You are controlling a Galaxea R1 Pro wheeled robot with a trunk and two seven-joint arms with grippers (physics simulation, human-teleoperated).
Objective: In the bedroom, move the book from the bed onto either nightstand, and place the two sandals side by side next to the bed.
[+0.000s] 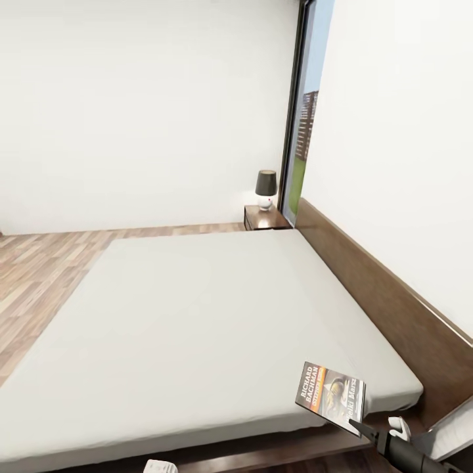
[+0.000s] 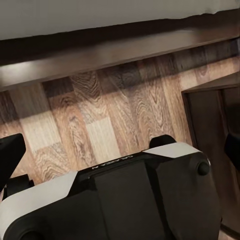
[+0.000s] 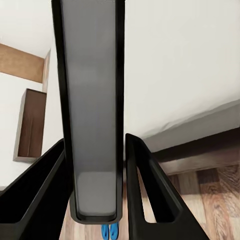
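One book (image 1: pixel 330 392) is held clamped in the right gripper (image 1: pixel 358 427) above the bed's (image 1: pixel 197 315) near corner, well apart from the far nightstand (image 1: pixel 266 218).

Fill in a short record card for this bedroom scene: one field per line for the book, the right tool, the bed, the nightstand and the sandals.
book: lifted above the mattress corner, held at its edge, tilted
right tool: shut on the book, fingers either side of it
bed: off-white mattress, dark wooden frame, headboard along the wall
nightstand: beyond the bed's far end, by the window, a lamp on top
sandals: blue, on the wood floor, mostly in view just below the book's end
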